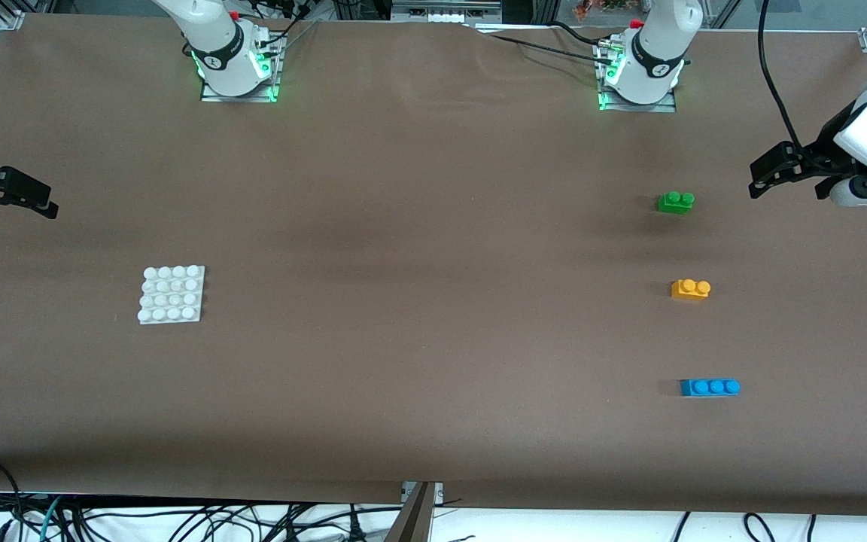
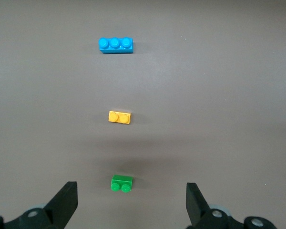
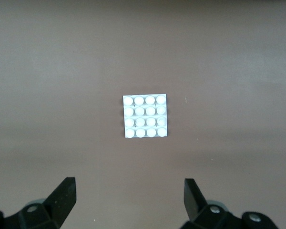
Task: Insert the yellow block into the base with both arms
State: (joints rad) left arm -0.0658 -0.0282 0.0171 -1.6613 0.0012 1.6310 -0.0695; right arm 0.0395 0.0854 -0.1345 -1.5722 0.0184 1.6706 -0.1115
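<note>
The yellow block (image 1: 690,289) lies on the brown table toward the left arm's end, between a green brick and a blue brick; it also shows in the left wrist view (image 2: 119,117). The white base (image 1: 171,294) lies toward the right arm's end and shows in the right wrist view (image 3: 145,116). My left gripper (image 1: 765,178) is open and empty, up in the air at the left arm's end of the table, apart from the bricks. My right gripper (image 1: 38,202) is open and empty, up at the right arm's end, apart from the base.
A green two-stud brick (image 1: 675,202) lies farther from the front camera than the yellow block, and a blue three-stud brick (image 1: 710,387) lies nearer. Both show in the left wrist view: the green brick (image 2: 121,183) and the blue brick (image 2: 115,45). Cables hang below the table's front edge.
</note>
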